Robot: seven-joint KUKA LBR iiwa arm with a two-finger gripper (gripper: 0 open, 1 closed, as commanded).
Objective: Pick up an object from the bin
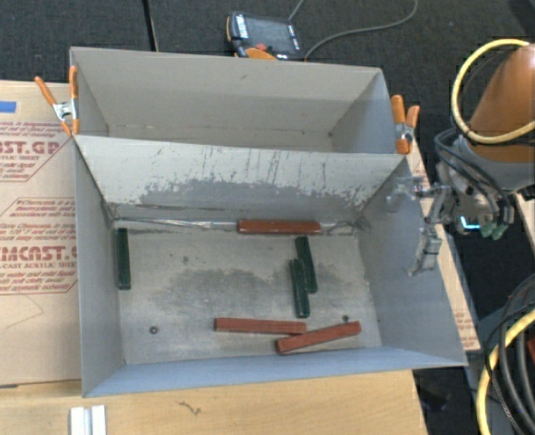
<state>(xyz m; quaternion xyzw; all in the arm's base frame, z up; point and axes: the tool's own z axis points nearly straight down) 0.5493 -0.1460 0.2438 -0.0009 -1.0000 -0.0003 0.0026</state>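
My gripper (428, 243) hangs above the bin's right rim, apart from everything on the floor, with nothing seen in it. Nearest to it lie two dark green bars (302, 276), side by side and overlapping, right of the floor's centre. A red-brown bar (279, 227) rests along the foot of the back wall. Near the front wall are two more red-brown bars, one lying flat (260, 326) and one slightly tilted (318, 337) at the front right.
Another dark green bar (122, 258) lies lengthwise by the left wall. The arm with its orange cover and yellow cables stands outside the bin on the right. The bin's walls slope steeply inward.
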